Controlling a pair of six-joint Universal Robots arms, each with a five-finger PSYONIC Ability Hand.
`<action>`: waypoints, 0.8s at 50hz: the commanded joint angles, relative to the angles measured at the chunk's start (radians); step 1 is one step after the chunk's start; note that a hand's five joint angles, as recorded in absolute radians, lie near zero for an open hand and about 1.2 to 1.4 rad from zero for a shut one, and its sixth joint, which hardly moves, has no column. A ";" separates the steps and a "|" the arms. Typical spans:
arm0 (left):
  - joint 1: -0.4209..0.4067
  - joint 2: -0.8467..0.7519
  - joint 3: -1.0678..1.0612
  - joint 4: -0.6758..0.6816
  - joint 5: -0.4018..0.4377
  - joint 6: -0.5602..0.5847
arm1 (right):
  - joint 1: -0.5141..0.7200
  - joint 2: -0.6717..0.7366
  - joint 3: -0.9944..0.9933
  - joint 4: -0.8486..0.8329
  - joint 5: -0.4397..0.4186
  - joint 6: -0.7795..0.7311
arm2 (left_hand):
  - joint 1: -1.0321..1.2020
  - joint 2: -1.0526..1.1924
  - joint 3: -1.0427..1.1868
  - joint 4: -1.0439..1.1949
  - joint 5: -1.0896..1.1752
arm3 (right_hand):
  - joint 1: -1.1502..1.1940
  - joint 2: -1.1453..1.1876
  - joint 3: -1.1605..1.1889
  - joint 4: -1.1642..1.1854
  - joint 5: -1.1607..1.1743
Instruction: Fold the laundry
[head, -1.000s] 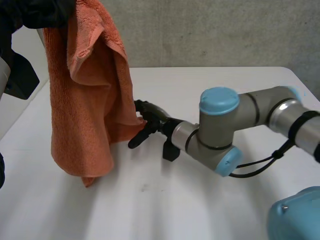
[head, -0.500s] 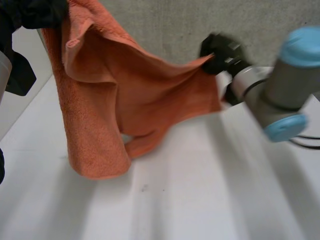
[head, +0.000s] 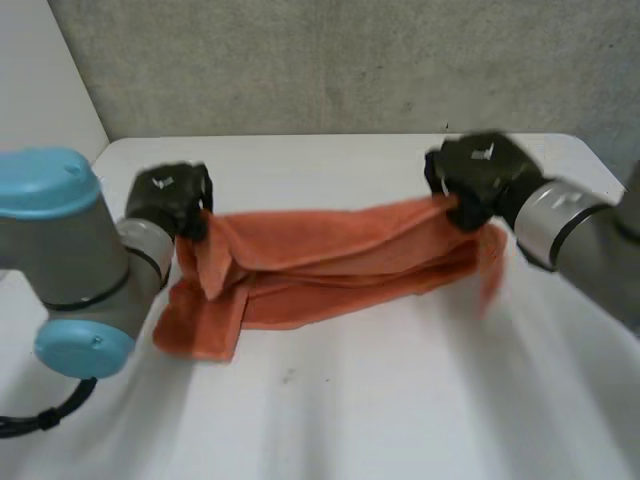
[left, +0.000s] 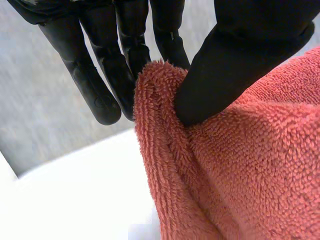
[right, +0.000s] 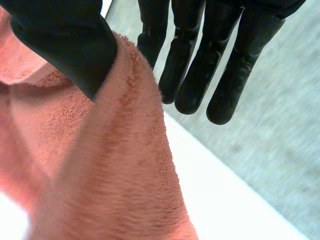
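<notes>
Two hands share one orange towel (head: 330, 262), and the way they hold it explains its shape. The left hand (head: 170, 200) has the end at about nine o'clock, the right hand (head: 478, 180) the end at about three o'clock. The cloth runs between them as a long, low band across the middle of the white tabletop (head: 380, 410).

In the left wrist view, the thumb (left: 225, 65) presses a ridge of the towel's edge against the straight fingers (left: 100, 95), so that hand is pinching the cloth. The right wrist view shows the same thing at the other end: thumb (right: 65, 45) on one face of the cloth, fingers (right: 225, 75) behind it, with the edge nipped between them.

I'd say holding it by both ends keeps the top edge taut and fairly level, so the towel can be laid down flat. It isn't flat yet. The body sags toward six o'clock in loose lengthwise folds, and a bunched flap rests on the tabletop at about seven o'clock, just below the left hand. A short tail hangs below the right hand at about four o'clock. To my eye this is the spreading-out step, with no tidy fold made so far.
</notes>
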 joint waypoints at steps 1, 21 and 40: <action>0.001 -0.081 -0.003 0.001 -0.002 0.008 | -0.001 0.148 0.011 -0.010 0.044 -0.022 | 0.244 0.181 0.183 0.179 0.211 | 0.406 0.215 0.211 0.203 0.233; -0.103 0.181 -0.121 -0.125 -0.019 -0.006 | -0.008 0.177 0.017 -0.077 0.069 0.122 | -0.936 -0.999 -0.997 -1.000 -0.969 | 0.406 0.215 0.211 0.203 0.233; -0.204 -0.058 -0.047 -0.058 -0.341 -0.029 | -0.001 -0.123 0.037 -0.036 0.061 0.205 | -0.889 -0.952 -0.950 -0.953 -0.922 | 0.406 0.215 0.211 0.203 0.233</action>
